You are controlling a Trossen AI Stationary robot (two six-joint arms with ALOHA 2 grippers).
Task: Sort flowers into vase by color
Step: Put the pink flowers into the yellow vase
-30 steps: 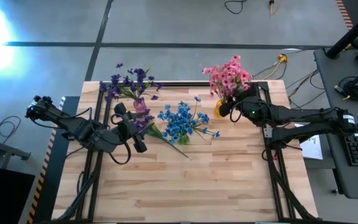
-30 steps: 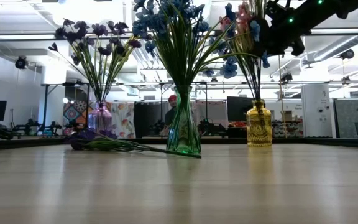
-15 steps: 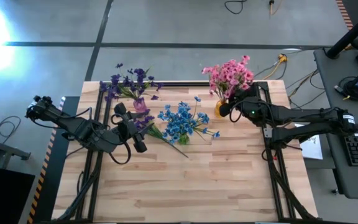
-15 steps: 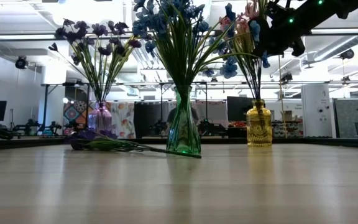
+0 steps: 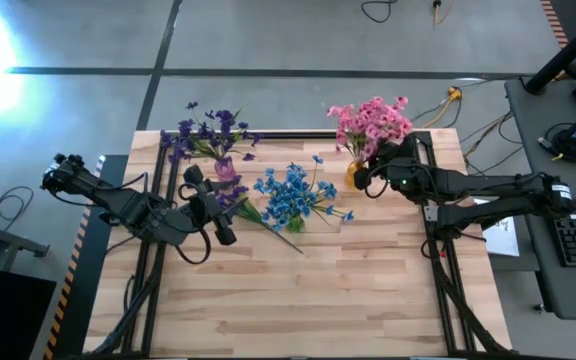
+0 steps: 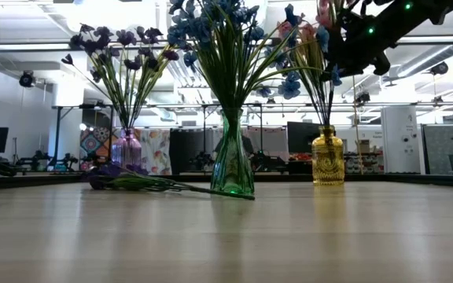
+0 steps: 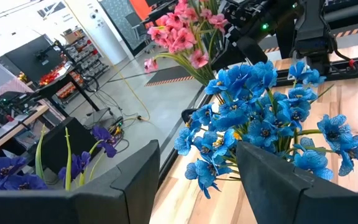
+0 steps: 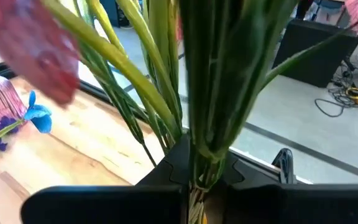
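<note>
My right gripper point(image 5: 376, 172) is squeezing shut on the green stems of the pink flowers point(image 5: 371, 122), just above the yellow vase point(image 6: 328, 158) at about one o'clock on the table point(image 5: 298, 290); in my right wrist view the stems point(image 8: 207, 93) are passing straight down between my closed fingers. My left gripper point(image 5: 221, 208) is hovering at about ten o'clock with its fingers point(image 7: 126, 186) standing apart and holding nothing. Just beside it, a loose purple flower point(image 6: 132, 181) is lying flat on the wood, its stem reaching toward the foot of the green vase point(image 6: 232, 157). That vase is standing near the centre, carrying the blue flowers point(image 5: 293, 195). Farther off, at eleven o'clock, the purple vase point(image 6: 127, 149) is holding upright purple flowers point(image 5: 213, 130)
</note>
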